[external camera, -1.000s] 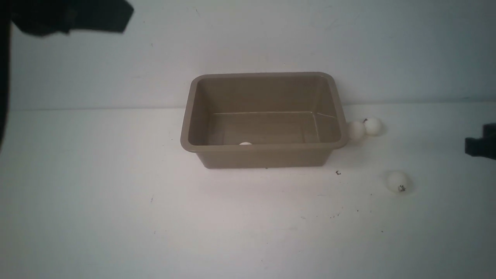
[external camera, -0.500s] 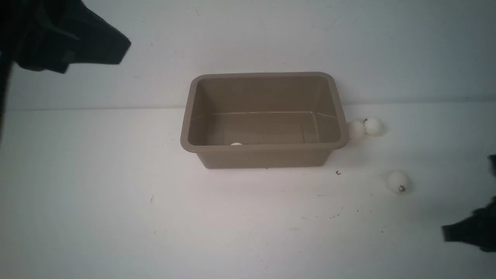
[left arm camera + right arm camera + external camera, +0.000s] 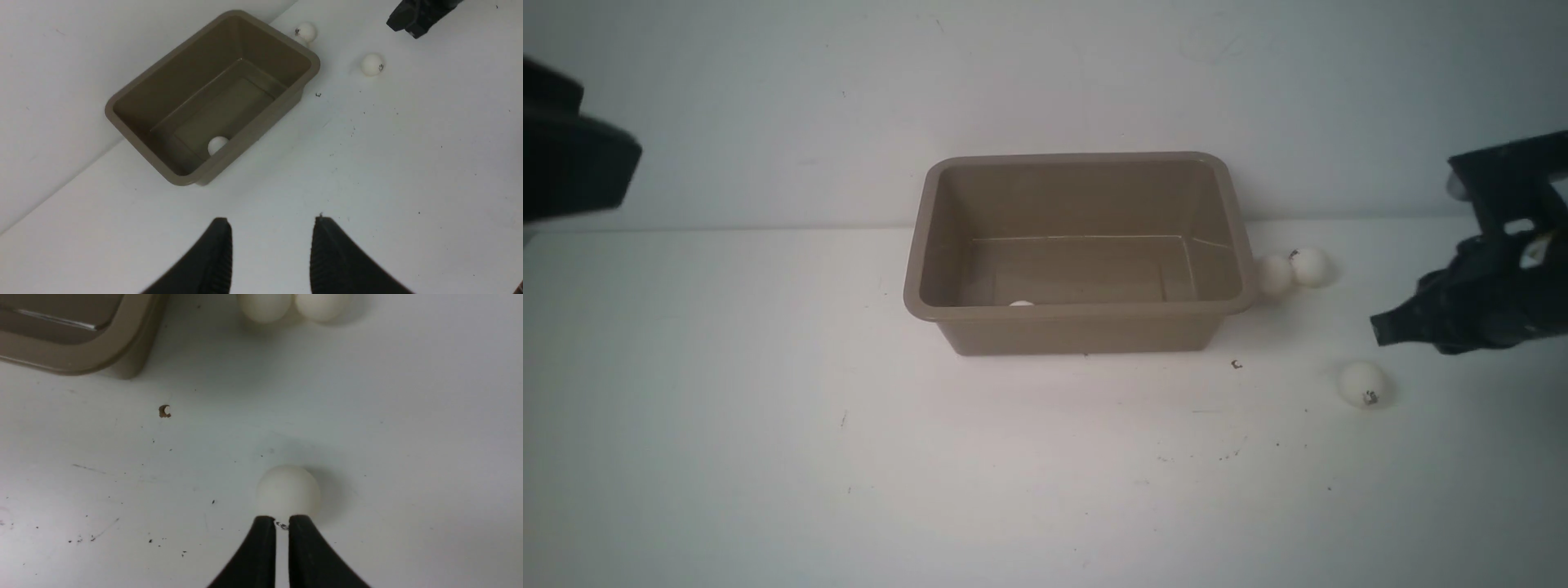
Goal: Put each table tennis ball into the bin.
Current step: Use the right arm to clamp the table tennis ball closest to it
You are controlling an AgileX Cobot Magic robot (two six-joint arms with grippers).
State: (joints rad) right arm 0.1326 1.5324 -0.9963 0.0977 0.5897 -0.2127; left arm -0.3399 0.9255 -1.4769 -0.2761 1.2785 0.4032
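Taupe-brown plastic bin (image 3: 1078, 312) holding one small white matte ball (image 3: 217, 145) — three more out on the white table (image 3: 1013, 490), right of it. Step in hand, likely: pickup of lone near ball (image 3: 288, 492). Right gripper (image 3: 282, 518) just short of it, fingers barely parted, gripping nothing. Left gripper (image 3: 271, 222) spread, empty, well apart. Next — widen, straddle ball, close gently.

Bin (image 3: 1078, 333): smooth taupe plastic, slight sheen. Balls (image 3: 1362, 382): matt white plastic. Counter (image 3: 768, 449): smooth matt white, scuffed, speckled. Left claw (image 3: 271, 228) pads (image 3: 325, 261): black, ribbed.
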